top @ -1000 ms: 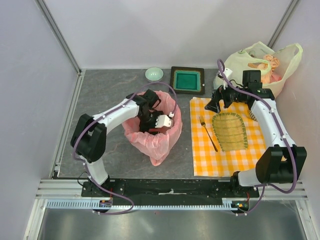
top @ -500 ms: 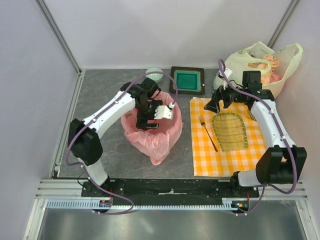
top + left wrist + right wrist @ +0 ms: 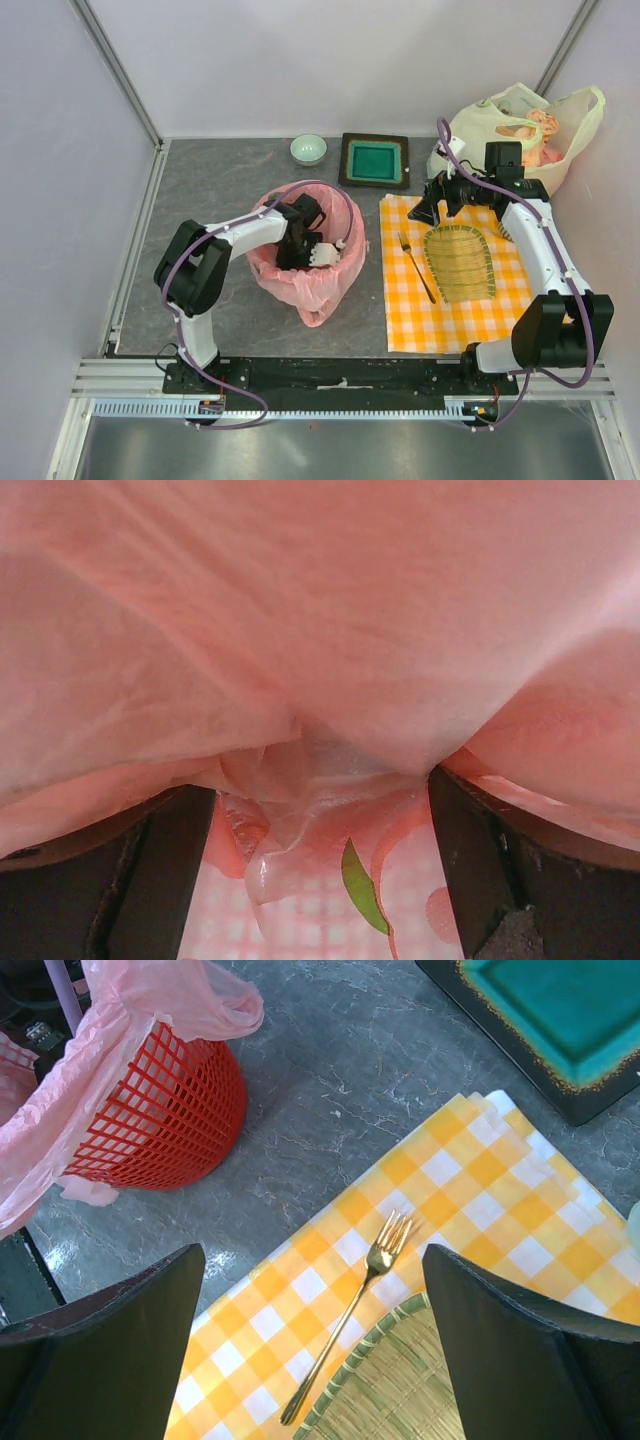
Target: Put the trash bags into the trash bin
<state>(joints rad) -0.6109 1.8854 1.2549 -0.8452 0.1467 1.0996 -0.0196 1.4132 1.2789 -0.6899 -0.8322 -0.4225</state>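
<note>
In the right wrist view, the round red plastic mesh wastebasket (image 3: 165, 1110) stands on the grey stone desk (image 3: 330, 1090) at 10 o'clock. The thin translucent pink plastic bag (image 3: 165, 995) lines it, its film folded out over the rim and hanging down the side. The right fingers (image 3: 110, 1350) are spread apart with nothing between them, above a yellow-and-white checked cloth (image 3: 470, 1200). A gold fork (image 3: 350, 1330) lies on the cloth, with the edge of an oval woven bamboo tray (image 3: 400, 1390) at 6 o'clock. A square teal dish in a dark frame (image 3: 560, 1020) sits at 1 o'clock.

In the left wrist view, the left fingers (image 3: 165, 870) are also apart. Pink film fills the frame, and a crumpled fold of it sits in the gap, unpinched.

From above, the left fingers are down inside the lined wastebasket's mouth. A small pale green bowl (image 3: 308, 148) sits at 12 o'clock of the wastebasket and the cloth at 3 o'clock. A large pale yellow-green plastic bag (image 3: 520, 125) lies at 1 o'clock of the right fingers.
</note>
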